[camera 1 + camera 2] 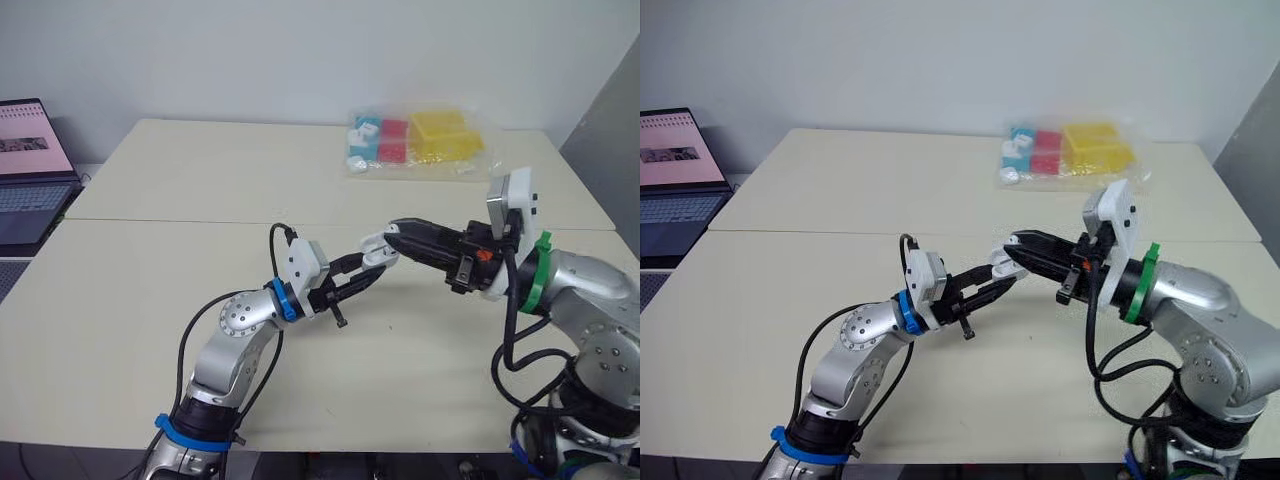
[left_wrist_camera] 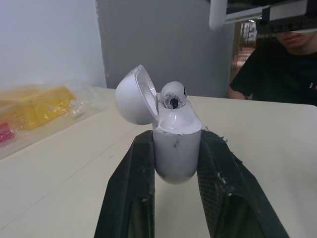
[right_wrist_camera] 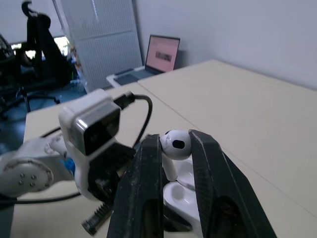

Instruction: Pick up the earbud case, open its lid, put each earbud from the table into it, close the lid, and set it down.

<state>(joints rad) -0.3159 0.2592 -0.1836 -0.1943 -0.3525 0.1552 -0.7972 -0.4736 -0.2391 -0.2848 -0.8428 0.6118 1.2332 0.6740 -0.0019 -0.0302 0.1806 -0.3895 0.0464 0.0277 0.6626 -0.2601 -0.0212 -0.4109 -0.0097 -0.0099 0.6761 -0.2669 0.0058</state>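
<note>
The left pincer [image 1: 362, 272] grips open earbud case [image 2: 177, 151]; right pincer [image 3: 176, 140] pinches earbud [image 3: 175, 147], clear of the case.

A pale tabletop [image 1: 180, 180] has a seam running across its middle. At its far side, to the right, lies a clear plastic bag [image 1: 470, 150] holding a yellow box [image 1: 440, 133], red blocks [image 1: 393, 140] and blue ones [image 1: 366, 128]. Off its left edge stands an open laptop [image 1: 30, 175], screen lit. A person in a black shirt [image 2: 277, 74] sits beyond the tabletop.
</note>
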